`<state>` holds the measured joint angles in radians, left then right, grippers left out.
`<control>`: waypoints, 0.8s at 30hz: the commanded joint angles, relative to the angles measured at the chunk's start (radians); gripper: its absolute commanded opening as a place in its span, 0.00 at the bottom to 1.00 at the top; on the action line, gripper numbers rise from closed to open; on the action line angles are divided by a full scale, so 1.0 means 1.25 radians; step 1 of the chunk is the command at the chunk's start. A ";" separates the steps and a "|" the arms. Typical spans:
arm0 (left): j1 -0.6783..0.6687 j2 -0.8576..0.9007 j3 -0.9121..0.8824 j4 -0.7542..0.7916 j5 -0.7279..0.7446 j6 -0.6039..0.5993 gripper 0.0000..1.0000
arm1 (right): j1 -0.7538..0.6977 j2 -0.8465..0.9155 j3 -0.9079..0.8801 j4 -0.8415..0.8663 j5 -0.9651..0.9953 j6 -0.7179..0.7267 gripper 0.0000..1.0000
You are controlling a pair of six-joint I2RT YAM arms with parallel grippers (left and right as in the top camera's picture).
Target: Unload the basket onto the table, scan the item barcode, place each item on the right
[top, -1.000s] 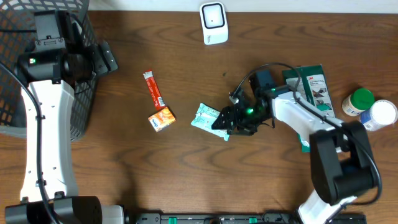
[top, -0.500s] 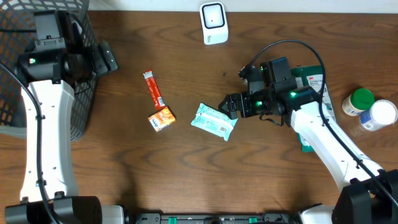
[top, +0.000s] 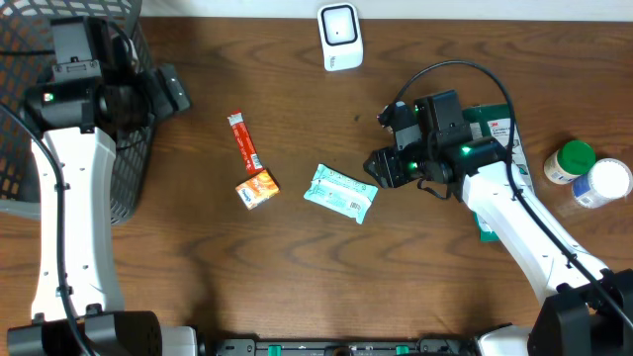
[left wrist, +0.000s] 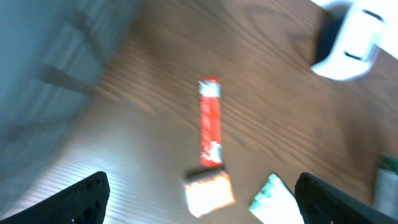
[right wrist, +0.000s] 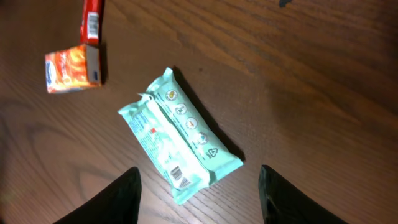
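Progress of the scan, early stage as far as the views show. The teal pack (right wrist: 177, 146) lies flat on the worktop (top: 198, 277) near its middle, well apart from the white scanner (top: 339, 37) at the far edge. Its barcode (right wrist: 178, 175) faces up near one end of the pack. My right gripper (right wrist: 199, 186) hangs above the pack with its jaws spread to either side, touching nothing and holding nothing. My left gripper (left wrist: 202, 186) is spread wide too, empty, up beside the wire basket (top: 129, 168).

Done, by my reading: my right gripper has been down at the pack and come away again. Left: closing on the pack, lifting it, turning the barcode toward the scanner, and setting the pack down again. Nothing in view shows a scan having registered.

Count of things:
- one scanner
- one teal pack
- one red stick sachet (top: 244, 143)
- one orange packet (top: 257, 188), just beside the sachet's near end
- one green-and-white box (top: 499, 129), partly under my right arm
- two bottles at the right edge, touching: a green-capped bottle (top: 572, 160) and a white-capped bottle (top: 605, 182)
- one wire basket
- two grippers
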<state>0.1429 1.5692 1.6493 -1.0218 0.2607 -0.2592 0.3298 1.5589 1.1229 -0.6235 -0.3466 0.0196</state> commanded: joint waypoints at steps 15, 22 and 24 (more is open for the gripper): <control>-0.336 0.006 -0.233 0.089 0.066 -0.063 0.24 | 0.003 0.081 0.004 0.010 0.007 -0.053 0.64; -0.441 0.039 -0.286 0.098 -0.099 -0.243 0.09 | 0.003 0.164 0.004 0.043 -0.090 -0.138 0.67; -0.479 0.062 -0.315 0.125 -0.099 -0.258 0.08 | 0.000 0.180 0.004 0.054 -0.109 -0.139 0.67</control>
<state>-0.3927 1.5898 1.3148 -0.8917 0.2180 -0.4732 0.3298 1.7561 1.1229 -0.5716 -0.3985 -0.0944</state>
